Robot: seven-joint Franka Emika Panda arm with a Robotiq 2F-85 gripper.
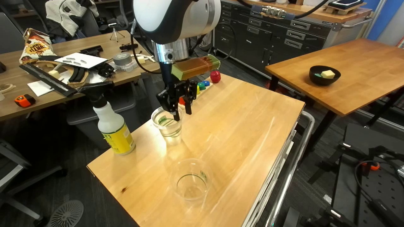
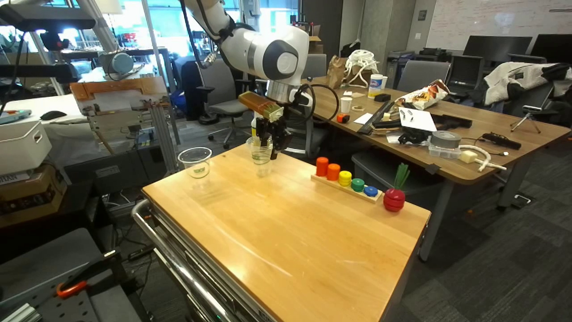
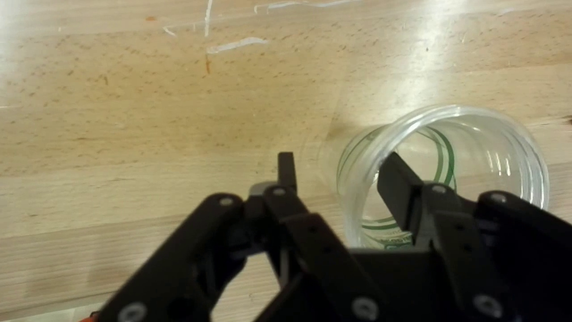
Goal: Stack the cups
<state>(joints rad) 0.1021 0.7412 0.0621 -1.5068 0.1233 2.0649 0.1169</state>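
The black gripper (image 3: 339,174), jaws apart, straddled the rim of a clear, tapered plastic cup (image 1: 169,128) on the wooden bench (image 1: 240,107), so closing gently seemed best before lifting toward another clear plastic cup (image 1: 192,181).

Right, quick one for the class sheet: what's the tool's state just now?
Tool: open, holding nothing; its fingers stand apart, one of them seemingly inside the mouth of a cup.
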